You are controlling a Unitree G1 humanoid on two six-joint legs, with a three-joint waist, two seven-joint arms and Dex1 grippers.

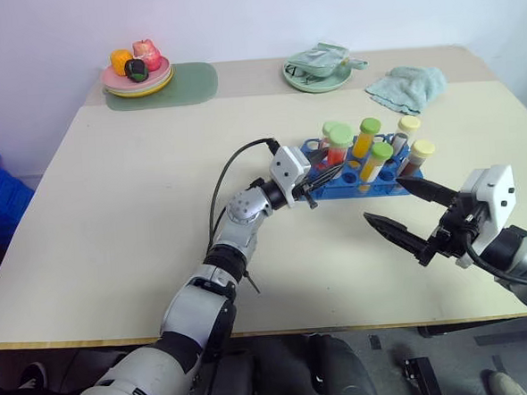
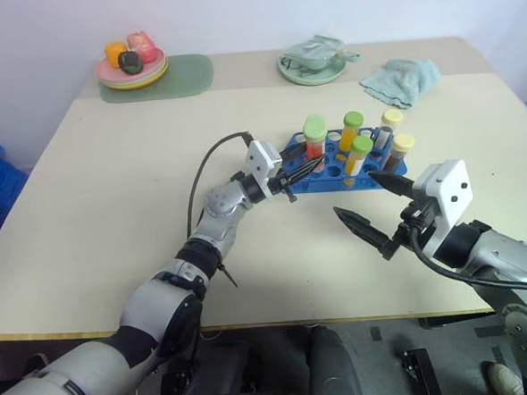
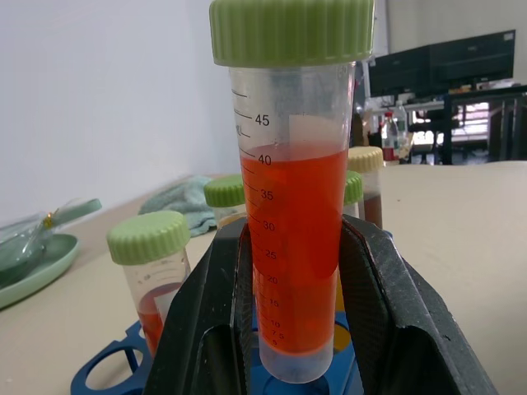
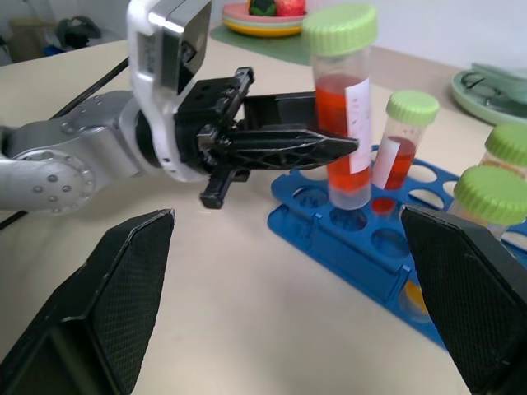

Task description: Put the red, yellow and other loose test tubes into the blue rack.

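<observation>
**Left tool pinching red tube at the blue rack**

Nearest, the right tool (image 1: 398, 209) hangs above the tabletop (image 1: 112, 216) with its fingers spread wide, holding nothing, just short of the rack's near edge. Beyond it, the left tool (image 4: 333, 148) is pressed onto a green-capped red tube (image 4: 342, 123), upright, its base at a hole near one end of the blue rack (image 1: 334, 182). The rack sits mid-tabletop, carrying several more capped tubes. Farther back lie a teal cloth (image 1: 407, 87), a green plate (image 1: 320, 70) and a plate of toy food (image 1: 137, 73).
</observation>
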